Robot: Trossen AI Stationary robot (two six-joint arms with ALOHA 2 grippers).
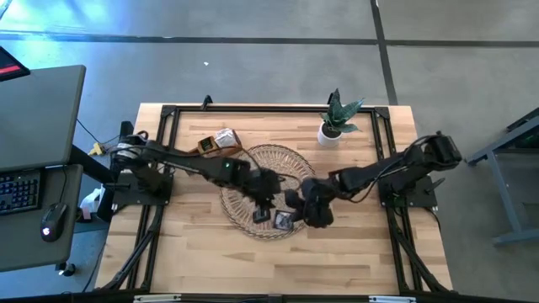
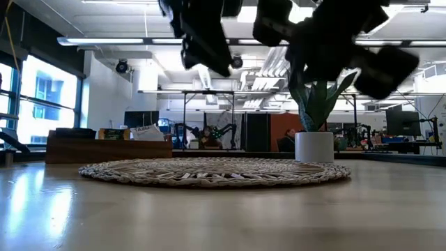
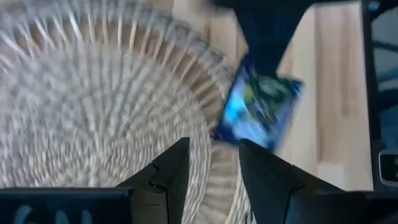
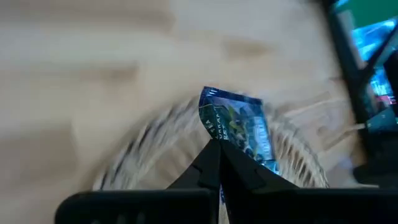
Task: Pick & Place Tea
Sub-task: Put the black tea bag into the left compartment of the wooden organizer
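Observation:
One dark tea sachet with blue and green print (image 4: pixel 236 127) is held in my right gripper (image 4: pixel 217 146), over the near rim of the round wicker tray (image 1: pixel 271 168). The same sachet (image 3: pixel 258 112) shows in the left wrist view, just ahead of my left gripper (image 3: pixel 214 146). My left gripper is open and touches nothing. In the high view both grippers meet over the tray's near part, left (image 1: pixel 265 206) and right (image 1: pixel 305 206). The low view shows both well above the tray (image 2: pixel 209 171). More sachets stand in the brown wooden box (image 1: pixel 217 143) at the far left. My right gripper pinches the sachet between its two fingers at one edge (image 4: pixel 219 138). The rest of the sachet stands out beyond the fingertips. It is lifted clear, above the tray's rim and the wooden table.
A potted plant in a white pot (image 1: pixel 334 126) stands at the table's far right. A black frame rail (image 1: pixel 278 108) runs along the table's far side. Bare wood lies near the front edge (image 1: pixel 278 269). A desk with keyboard and mouse (image 1: pixel 34 185) stands left of the table.

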